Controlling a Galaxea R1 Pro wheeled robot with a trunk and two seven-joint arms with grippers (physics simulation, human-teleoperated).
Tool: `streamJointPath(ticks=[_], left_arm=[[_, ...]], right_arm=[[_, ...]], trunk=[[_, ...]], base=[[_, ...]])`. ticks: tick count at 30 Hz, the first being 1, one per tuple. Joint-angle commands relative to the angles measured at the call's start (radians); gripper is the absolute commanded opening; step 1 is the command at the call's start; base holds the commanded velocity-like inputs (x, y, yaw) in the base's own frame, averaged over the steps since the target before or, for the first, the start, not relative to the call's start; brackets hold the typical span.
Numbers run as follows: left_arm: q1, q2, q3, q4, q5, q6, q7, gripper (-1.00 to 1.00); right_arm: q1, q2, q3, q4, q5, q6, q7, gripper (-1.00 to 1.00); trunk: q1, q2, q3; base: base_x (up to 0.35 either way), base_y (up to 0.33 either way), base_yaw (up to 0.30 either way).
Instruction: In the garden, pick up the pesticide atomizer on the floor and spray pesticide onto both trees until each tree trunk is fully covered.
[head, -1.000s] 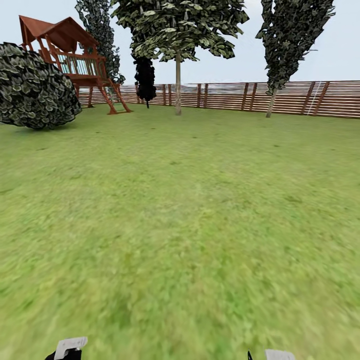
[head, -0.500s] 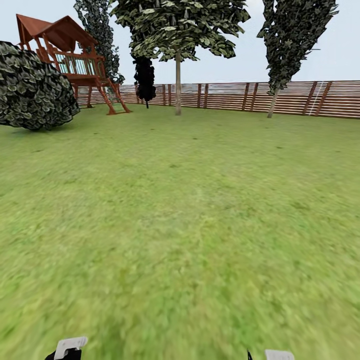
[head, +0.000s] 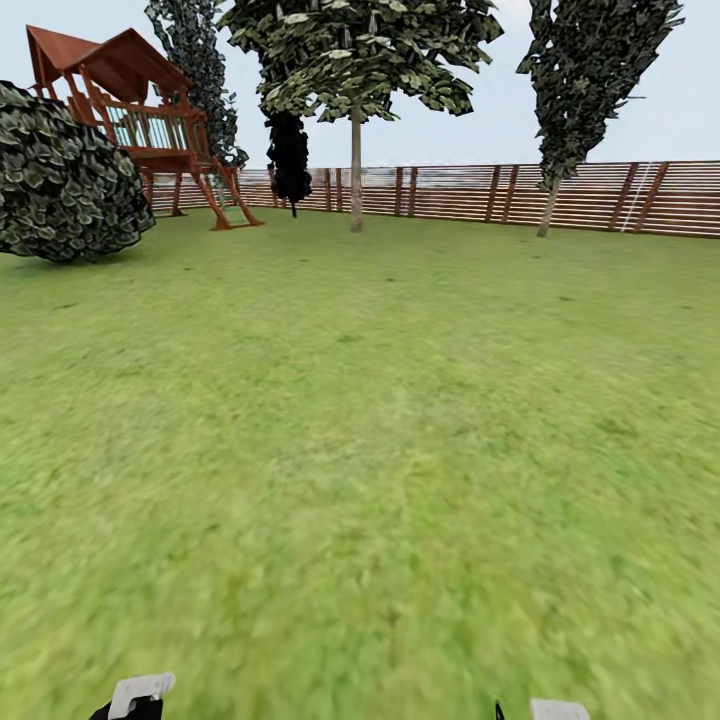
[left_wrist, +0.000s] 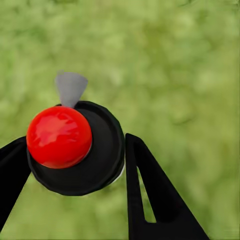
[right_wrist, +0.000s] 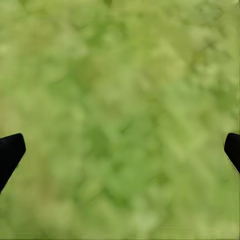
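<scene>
The pesticide atomizer (left_wrist: 102, 155) is a black round body with a glossy red knob and a grey nozzle. My left gripper (left_wrist: 75, 146) is shut on it, one black finger on each side, over the grass. My right gripper (right_wrist: 120, 145) is open, fingertips wide apart with only lawn between them. Far ahead in the head view stand two trees by the fence. One has a pale straight trunk (head: 355, 170) at centre. The other has a leaning trunk (head: 546, 208) to the right. Grass floor (head: 360, 450) lies between me and them.
A round leafy bush (head: 65, 180) sits at far left, with a red-brown wooden playset (head: 150, 130) behind it. A brown slat fence (head: 600, 195) closes the back of the garden. A dark narrow tree (head: 290, 150) stands near the fence. Open lawn stretches ahead.
The whole head view has shifted a little, with the bush and playset sliding left, so the camera moved. Both grippers look unchanged.
</scene>
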Motion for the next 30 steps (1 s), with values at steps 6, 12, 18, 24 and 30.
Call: streamJointPath(ticks=[6,12,18,24,30], left_arm=[[-0.001,0.0,-0.007,0.001,0.011,-0.003,-0.005,-1.0],[-0.001,0.0,-0.007,0.001,0.01,-0.003,-0.005,-1.0],[-0.001,0.0,-0.007,0.001,0.01,-0.003,-0.005,-1.0],[-0.001,0.001,-0.007,0.001,0.011,-0.003,-0.005,-1.0],[-0.001,0.002,-0.007,0.001,0.011,-0.003,-0.005,-1.0]], right_arm=[[-0.001,0.0,-0.005,0.001,0.011,-0.003,-0.005,1.0],[-0.001,0.0,-0.005,0.001,0.011,-0.003,-0.005,1.0],[-0.001,0.0,-0.005,0.001,0.011,-0.003,-0.005,1.0],[-0.001,0.0,-0.005,0.001,0.011,-0.003,-0.005,1.0],[-0.001,0.0,-0.005,0.001,0.011,-0.003,-0.005,1.0]], trunk=[[0.0,0.0,-0.001],[0.0,0.0,-0.001],[0.0,0.0,-0.001],[0.0,0.0,-0.001],[0.0,0.0,-0.001]], base=[[0.34,0.0,0.0],[0.34,0.0,0.0],[0.34,0.0,0.0],[0.34,0.0,0.0],[0.34,0.0,0.0]])
